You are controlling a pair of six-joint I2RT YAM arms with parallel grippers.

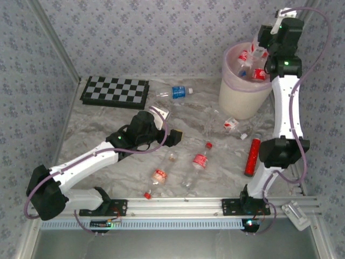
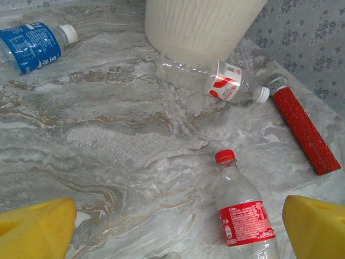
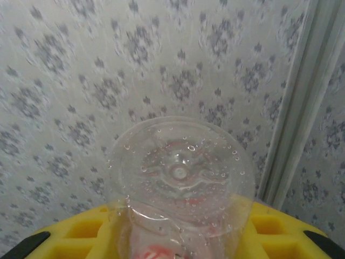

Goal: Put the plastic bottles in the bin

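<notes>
While the right gripper (image 3: 180,237) clamps a clear bottle (image 3: 180,172) above the bin (image 1: 242,100), the drop step is in hand. Next move: release squarely inside the rim. Meanwhile the left gripper (image 2: 178,229) gapes wide, empty, over a red-capped bottle (image 2: 245,210) on the bench (image 2: 108,135).

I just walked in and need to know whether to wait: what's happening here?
The right tool grips a clear bottle over the bin, which already holds a few bottles. The left tool hangs open near a red-capped bottle on the table. Several more bottles lie loose there.
</notes>
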